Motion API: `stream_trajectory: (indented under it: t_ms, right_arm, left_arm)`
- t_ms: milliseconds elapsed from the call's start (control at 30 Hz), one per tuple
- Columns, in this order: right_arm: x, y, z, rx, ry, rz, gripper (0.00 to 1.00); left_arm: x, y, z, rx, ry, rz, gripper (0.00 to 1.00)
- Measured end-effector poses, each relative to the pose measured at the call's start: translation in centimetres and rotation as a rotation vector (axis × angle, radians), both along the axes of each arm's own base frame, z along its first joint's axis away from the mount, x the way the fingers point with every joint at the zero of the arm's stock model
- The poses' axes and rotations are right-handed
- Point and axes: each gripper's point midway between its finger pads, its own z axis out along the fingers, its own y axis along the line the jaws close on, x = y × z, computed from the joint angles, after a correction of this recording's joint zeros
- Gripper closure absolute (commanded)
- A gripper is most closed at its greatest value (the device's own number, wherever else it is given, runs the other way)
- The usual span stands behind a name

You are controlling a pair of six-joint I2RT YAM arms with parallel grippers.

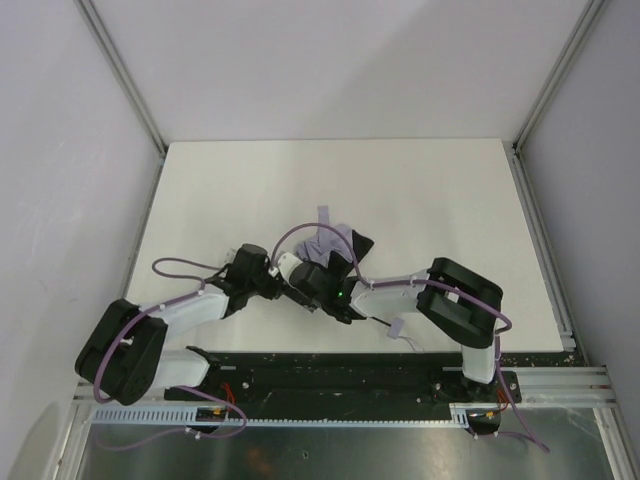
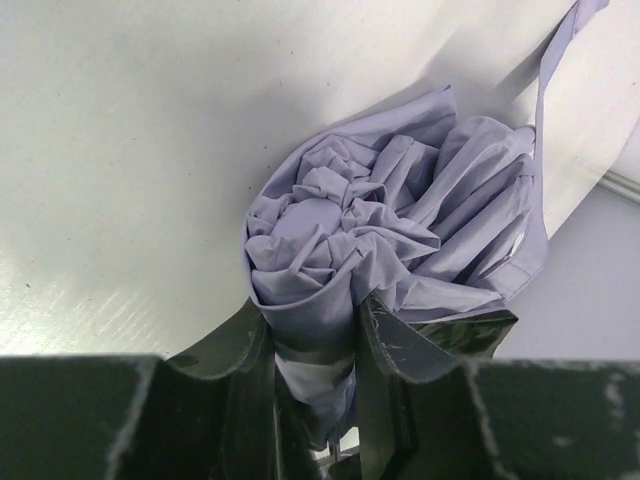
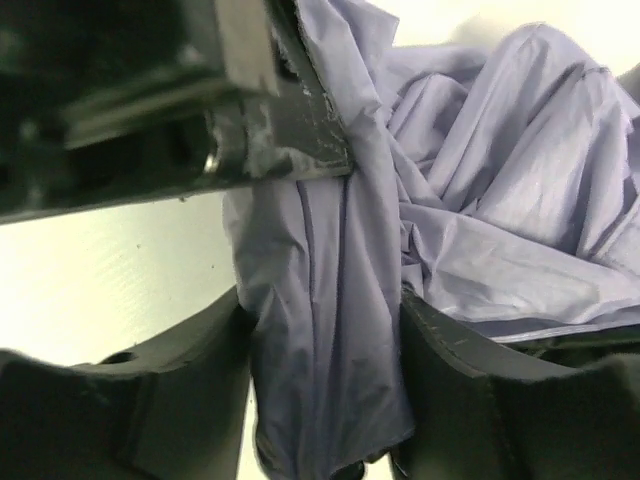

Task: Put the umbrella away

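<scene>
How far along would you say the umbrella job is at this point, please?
Done: the umbrella is collapsed, its canopy gathered into a rough bundle. In hand: the left gripper and right gripper both pinch its fabric. Left: folds are loose, the strap hangs unfastened, and it is out over the table.
</scene>
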Motion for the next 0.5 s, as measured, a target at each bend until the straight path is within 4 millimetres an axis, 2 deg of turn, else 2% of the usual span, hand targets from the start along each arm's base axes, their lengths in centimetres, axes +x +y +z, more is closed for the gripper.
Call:
stream_trajectory:
  t_ms: [100, 133, 200, 233, 367, 500]
  right_arm:
    - [1.0, -0.1, -0.1, -0.022, -0.065, -0.013, 0.9]
    - [1.0, 0.0, -0.1, -0.028, -0.077, -0.005, 0.95]
    - [0.9, 0.3, -0.2, -0.035, -0.081, 0.02, 0.99]
    - [0.9, 0.4, -0.2, -0.034, -0.079, 0.032, 0.99]
    - [0.9, 1.0, -0.4, 0.016, 0.003, 0.089, 1.0]
    - [2.1, 1.0, -0.1, 0.107, 0.147, 0.118, 1.0]
  left_arm:
    - [0.2, 0.0, 0.3, -0.008, 0.002, 0.011, 1.0]
    - [0.4, 0.0, 0.6, -0.011, -0.005, 0.01, 1.0]
    - [0.4, 0.1, 0.8, -0.009, -0.006, 0.011, 0.97]
    - [0.3, 0.2, 0.7, -0.008, -0.002, 0.014, 0.91]
    - [0.0, 0.8, 0.9, 0.002, 0.007, 0.028, 0.56]
    - [0.2, 1.2, 1.8, 0.009, -0.016, 0.025, 0.31]
